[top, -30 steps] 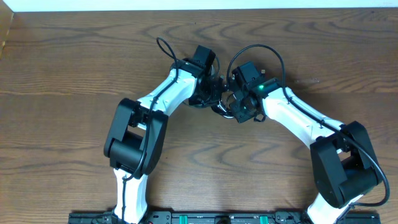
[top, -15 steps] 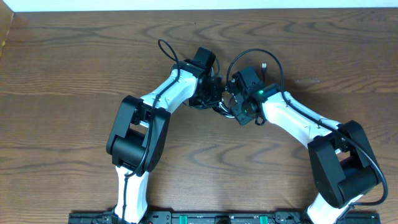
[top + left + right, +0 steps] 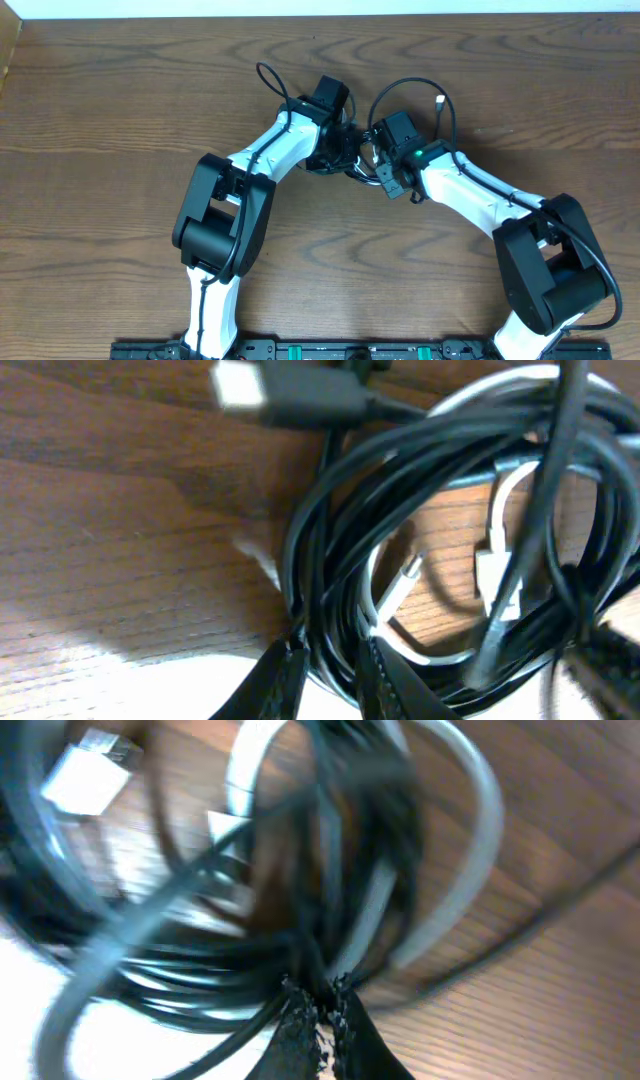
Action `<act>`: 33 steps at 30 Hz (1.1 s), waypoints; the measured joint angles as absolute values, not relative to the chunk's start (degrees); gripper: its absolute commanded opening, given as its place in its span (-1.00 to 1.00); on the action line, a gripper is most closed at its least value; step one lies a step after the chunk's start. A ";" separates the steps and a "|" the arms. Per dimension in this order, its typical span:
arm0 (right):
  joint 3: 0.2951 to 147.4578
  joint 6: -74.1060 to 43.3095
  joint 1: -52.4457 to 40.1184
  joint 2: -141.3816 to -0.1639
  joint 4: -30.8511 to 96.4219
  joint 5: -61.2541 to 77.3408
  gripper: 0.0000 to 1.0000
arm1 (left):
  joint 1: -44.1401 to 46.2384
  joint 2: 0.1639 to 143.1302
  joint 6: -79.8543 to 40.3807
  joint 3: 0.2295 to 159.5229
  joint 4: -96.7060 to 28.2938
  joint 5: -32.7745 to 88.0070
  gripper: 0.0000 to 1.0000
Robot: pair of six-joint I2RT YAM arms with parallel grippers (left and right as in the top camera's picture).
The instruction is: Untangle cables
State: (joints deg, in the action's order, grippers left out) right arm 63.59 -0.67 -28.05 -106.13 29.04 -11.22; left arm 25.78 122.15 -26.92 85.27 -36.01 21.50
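The cables [image 3: 362,168] lie as one tangled bundle at the far middle of the wooden surface [image 3: 120,110], squeezed between the two hands. From overhead nearly all of the bundle is hidden under the wrists, and only a few dark loops peek out.

The left wrist view shows it best. Black cords overlap in a rough ring, and the white cable [image 3: 500,575] threads through the middle. A black plug [image 3: 290,395] with a pale tip sits blurred at the top edge. Which strand crosses over which cannot be made out. The right wrist view is smeared with blur, showing little more than the white cable arcing over dark strands.

The left hand [image 3: 330,675] is narrow, its fingers clamped on several black strands at the bundle's near rim. The right hand [image 3: 322,1020] is almost fully closed, pinching at most one thin strand at its tips.

Compared with a second ago, both arms have barely shifted. A pale plug end [image 3: 441,100] now shows beside the dark loop over the right arm [image 3: 470,185]. Half a second ago it sat lower and further left, and a second ago it could not be seen there.
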 measured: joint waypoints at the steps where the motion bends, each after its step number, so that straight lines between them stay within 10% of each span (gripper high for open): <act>1: 63.44 -1.08 -27.59 -106.13 29.17 -11.97 -0.98 | 25.80 122.15 -26.92 85.27 -36.01 21.50 -0.51; 16: 62.74 -3.92 -21.69 -107.09 32.73 -14.81 -0.74 | 25.74 122.17 -26.50 85.45 -37.47 21.04 -0.52; 22: 65.69 -7.14 -19.29 -101.93 35.42 -8.56 -0.42 | 25.52 120.79 -22.37 86.13 -42.24 20.16 0.04; 33: 65.87 -18.13 -11.66 -100.64 33.28 23.03 -0.70 | 26.57 110.24 -16.36 87.26 -41.12 19.11 0.05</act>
State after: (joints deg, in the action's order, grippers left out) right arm 65.87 -18.13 -11.66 -100.64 33.28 23.03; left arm 26.57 110.24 -16.36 87.26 -41.12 19.11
